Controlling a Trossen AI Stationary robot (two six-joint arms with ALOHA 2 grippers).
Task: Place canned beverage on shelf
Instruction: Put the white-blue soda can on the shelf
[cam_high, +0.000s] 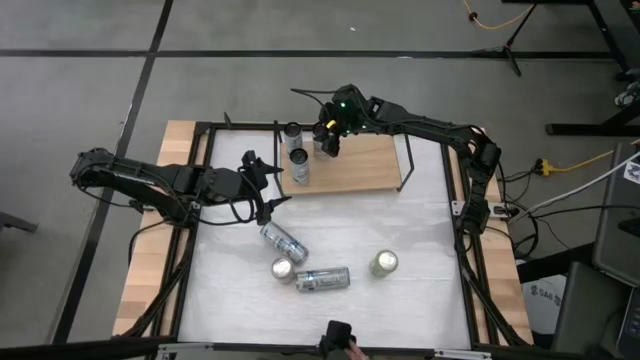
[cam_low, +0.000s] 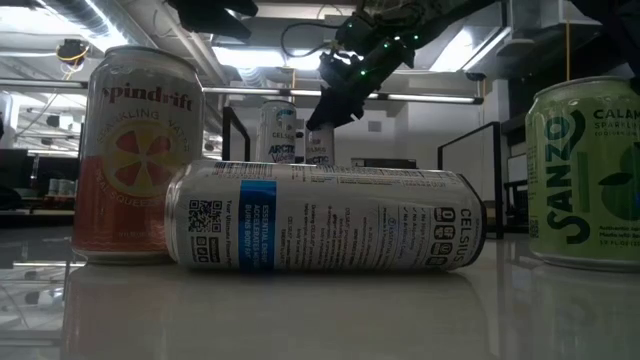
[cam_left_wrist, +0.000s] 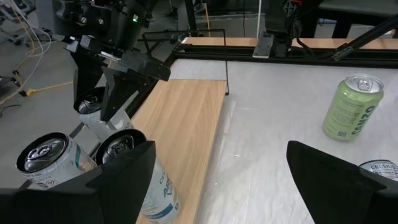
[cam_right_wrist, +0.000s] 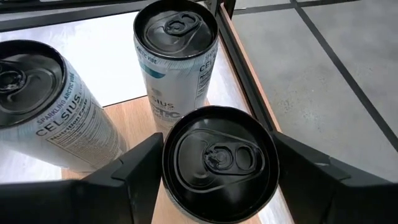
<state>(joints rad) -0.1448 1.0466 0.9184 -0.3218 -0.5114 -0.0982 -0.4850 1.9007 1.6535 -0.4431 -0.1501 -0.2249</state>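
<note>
The shelf is a light-wood board at the table's far side with black wire uprights. Two Celsius cans stand upright on its left end. A third dark-topped can stands upright beside them, between the fingers of my right gripper, which is shut on it. My left gripper hangs open over the table left of the shelf, holding nothing. On the near table, two cans lie on their sides, and a Spindrift can and a green Sanzo can stand upright. My right gripper pinches the dark-topped can between its two fingers, on opposite sides of the wall just under the top rim. The fingers slant down at it from the far right. The can stays upright; its bottom is hidden, so I cannot tell whether it rests on the shelf.
The shelf's right part is bare wood, with a black wire upright at its right end. A black frame runs along the table's edges. Open white tabletop lies between the shelf and the near cans.
</note>
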